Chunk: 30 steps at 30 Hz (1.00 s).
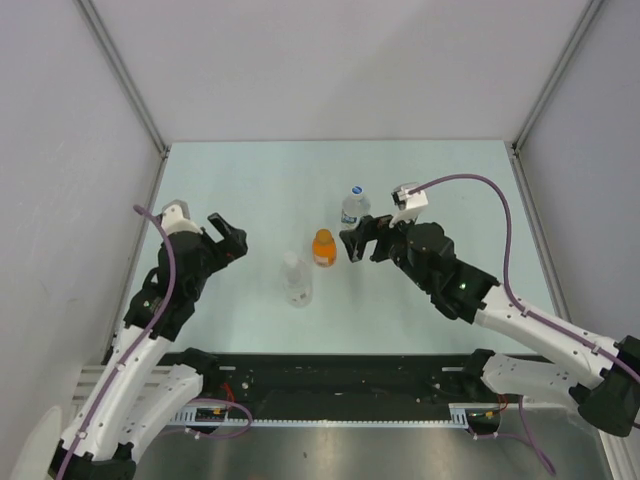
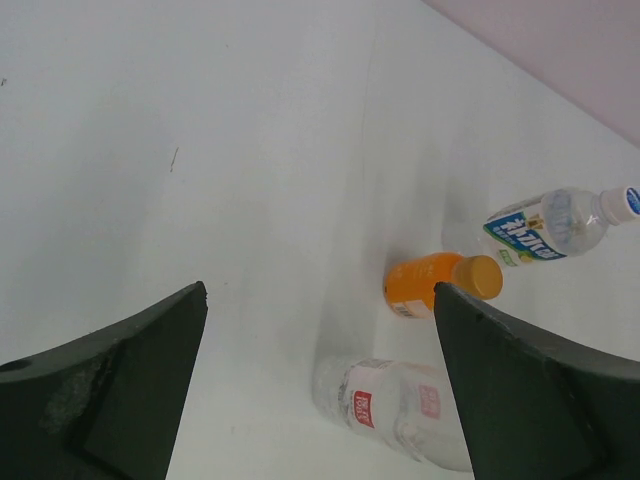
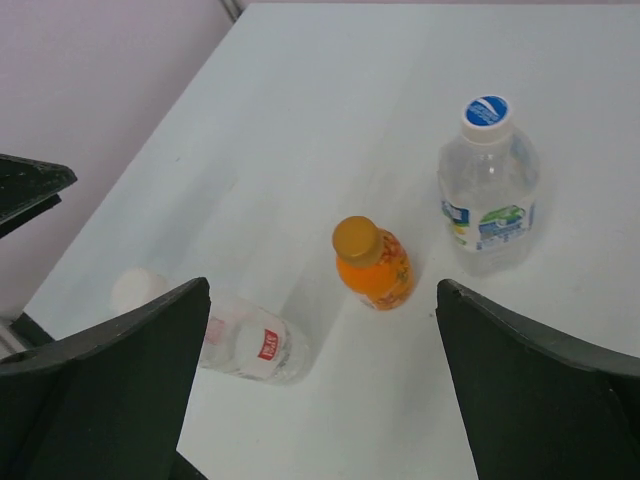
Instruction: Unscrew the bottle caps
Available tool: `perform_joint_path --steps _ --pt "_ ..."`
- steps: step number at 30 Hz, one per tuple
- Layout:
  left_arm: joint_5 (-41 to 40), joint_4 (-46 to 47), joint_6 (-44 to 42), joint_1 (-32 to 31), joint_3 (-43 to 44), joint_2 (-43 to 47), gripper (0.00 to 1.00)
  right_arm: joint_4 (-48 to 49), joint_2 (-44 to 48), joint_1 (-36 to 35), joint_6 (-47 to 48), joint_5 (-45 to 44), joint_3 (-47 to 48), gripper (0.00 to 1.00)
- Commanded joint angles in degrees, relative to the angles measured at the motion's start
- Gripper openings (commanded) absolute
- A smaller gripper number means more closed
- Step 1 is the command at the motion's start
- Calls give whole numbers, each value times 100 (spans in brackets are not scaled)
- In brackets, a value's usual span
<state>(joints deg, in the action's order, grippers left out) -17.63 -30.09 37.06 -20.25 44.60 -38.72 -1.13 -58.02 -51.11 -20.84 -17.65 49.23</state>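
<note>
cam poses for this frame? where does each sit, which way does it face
Top external: above and behind the arms, facing down at the table; left end effector and right end effector show.
Left wrist: on the left arm, facing the three bottles; its two fingers show.
Right wrist: on the right arm, facing the same bottles; its fingers show.
Shared: all views see the orange bottle, cap on.

Orange bottle (image 3: pixel 380 278): squat, upright, middle of the 3; orange cap (image 3: pixel 356 237) on.
Blue-label bottle (image 3: pixel 487 200): clear, upright, behind and slightly right of it; white cap (image 3: pixel 486 111) with blue mark, on.
Red-label bottle (image 3: pixel 250 345): slim, clear, upright, nearer and left; whitish cap (image 3: pixel 138 290) on.
</note>
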Motion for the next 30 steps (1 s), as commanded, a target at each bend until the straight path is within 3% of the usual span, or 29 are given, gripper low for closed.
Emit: perform_joint_path --steps 1,10,28,30 --pt "31 328 -76 -14 -153 242 100 280 -446 -372 264 377 657 100" --pt "128 178 -331 -14 -302 215 100 507 -1501 -1550 889 -230 1176 100" --pt "409 337 -498 -14 -566 435 100 799 -2784 -1419 837 16 1642 100" --pt "409 328 -507 -14 -566 453 100 807 -2873 -1367 810 103 1660 96"
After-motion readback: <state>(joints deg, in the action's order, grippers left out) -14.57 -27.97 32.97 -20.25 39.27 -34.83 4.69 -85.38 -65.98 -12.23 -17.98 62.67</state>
